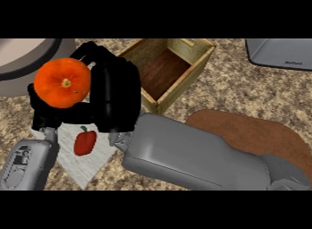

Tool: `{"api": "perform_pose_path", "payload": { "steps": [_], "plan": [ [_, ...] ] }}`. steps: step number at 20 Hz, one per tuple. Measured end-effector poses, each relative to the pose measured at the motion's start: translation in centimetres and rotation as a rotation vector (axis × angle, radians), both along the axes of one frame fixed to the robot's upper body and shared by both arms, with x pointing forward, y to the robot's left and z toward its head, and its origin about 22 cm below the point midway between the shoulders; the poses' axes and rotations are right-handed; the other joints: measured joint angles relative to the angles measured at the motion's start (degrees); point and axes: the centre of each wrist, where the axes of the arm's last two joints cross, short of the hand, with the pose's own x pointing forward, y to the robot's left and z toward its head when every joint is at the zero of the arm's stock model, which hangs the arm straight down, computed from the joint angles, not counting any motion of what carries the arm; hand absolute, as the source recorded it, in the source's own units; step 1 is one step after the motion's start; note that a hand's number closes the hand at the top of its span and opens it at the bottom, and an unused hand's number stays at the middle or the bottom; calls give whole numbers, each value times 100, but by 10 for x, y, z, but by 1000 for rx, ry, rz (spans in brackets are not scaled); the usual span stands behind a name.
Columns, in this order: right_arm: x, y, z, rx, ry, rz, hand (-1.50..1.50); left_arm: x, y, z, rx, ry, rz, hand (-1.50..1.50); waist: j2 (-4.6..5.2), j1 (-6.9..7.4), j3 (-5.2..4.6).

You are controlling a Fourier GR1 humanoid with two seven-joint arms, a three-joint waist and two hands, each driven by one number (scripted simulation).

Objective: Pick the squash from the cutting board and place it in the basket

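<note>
**Squash held left of the basket, with a rim yet to clear**

At the far left, a grey bowl-like vessel [16, 58] curves in from the edge, just beside the carried load. The squash [63, 82], round and orange with a pale stem spot, sits lifted off the counter in the right hand [115, 96], whose black fingers and thumb curl round it from the right and from below. The forearm comes in from the lower right, crossing the middle of the view. A swing leftward could knock the squash against that vessel.

Below the squash lies the pale cutting board [76, 167], with a small red pepper [85, 142] on it. A slip here would likely land the squash on the pepper or roll it off the board. At the lower left a grey forearm rises; the left hand [52, 118] seems to sit just under the squash, but whether its fingers are spread or curled cannot be told.

Right of the hand stands the wooden basket [204, 60], open-topped, its near-left wall close to the knuckles. The main risk, I judge, is travelling right too low: the squash or fingers could catch that wall and tip or shove the basket. Letting go early would drop it on the rim.

A brown mat [250, 129] lies near right, a grey appliance [287, 53] far right.
</note>
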Motion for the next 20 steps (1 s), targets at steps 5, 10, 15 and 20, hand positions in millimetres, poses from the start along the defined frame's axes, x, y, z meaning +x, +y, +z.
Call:
{"api": "perform_pose_path", "payload": {
  "steps": [5, 10, 15, 20],
  "plan": [
    [21, 14, 36, -9, -45, -74, 150, -3, 5, -6, 1, -3, 5, 0, 10, -40, -6],
    [41, 25, 64, -40, -46, -164, 150, 1, 7, -2, 2, -10, 14, 0, 39, -80, -6],
    [57, 32, 80, -84, -18, -238, 150, 3, 0, -1, -2, -15, 6, 0, 80, -65, -6],
    [78, 26, 78, -112, 42, -319, 150, 2, -2, 1, -7, -23, 1, 0, 127, -12, -6]
  ]
}}
